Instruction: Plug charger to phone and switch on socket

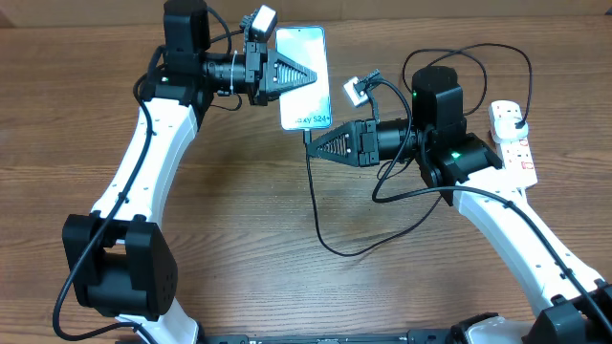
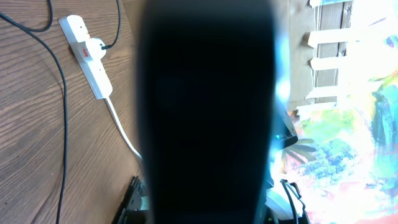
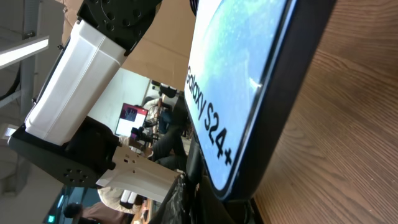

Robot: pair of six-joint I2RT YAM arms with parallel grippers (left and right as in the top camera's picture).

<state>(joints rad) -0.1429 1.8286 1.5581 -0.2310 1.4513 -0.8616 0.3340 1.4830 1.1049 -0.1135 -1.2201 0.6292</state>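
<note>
The left arm's jaws are clamped narrow on the one phone, which sits between them with its lit screen up and fills that wrist's view as a dark blur. The right arm's jaws are pinched closed on the tip end of the one charger, right at the phone's bottom edge just ahead of them. Its black cable loops away over the bench. The one socket lies well behind the right jaws, one plug seated in it.
</note>
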